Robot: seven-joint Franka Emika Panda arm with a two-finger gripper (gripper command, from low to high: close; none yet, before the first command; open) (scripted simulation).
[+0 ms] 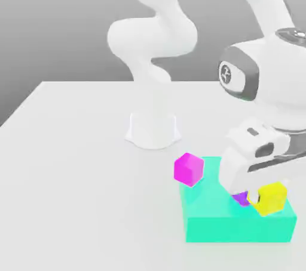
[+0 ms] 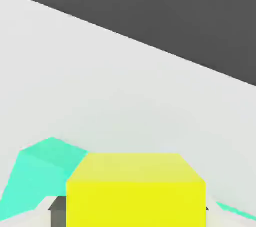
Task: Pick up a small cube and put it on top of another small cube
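Note:
The small lemon-yellow cube (image 1: 275, 199) sits between the white fingers of my gripper (image 1: 268, 196), which is shut on it. It is over the end of a large teal block (image 1: 215, 219) on the exterior view's right. In the hand view the yellow cube (image 2: 135, 191) is very close, with a dark finger pad (image 2: 57, 210) against its side. A magenta cube (image 1: 189, 169) stands at the teal block's far corner on the exterior view's left. A purple cube (image 1: 241, 199) peeks out beside the yellow one, mostly hidden by my hand.
The teal block (image 2: 40, 166) lies on a white table (image 1: 77, 162). The arm's round white base (image 1: 153, 129) stands behind the blocks, and its grey-banded wrist (image 1: 245, 76) hangs above them.

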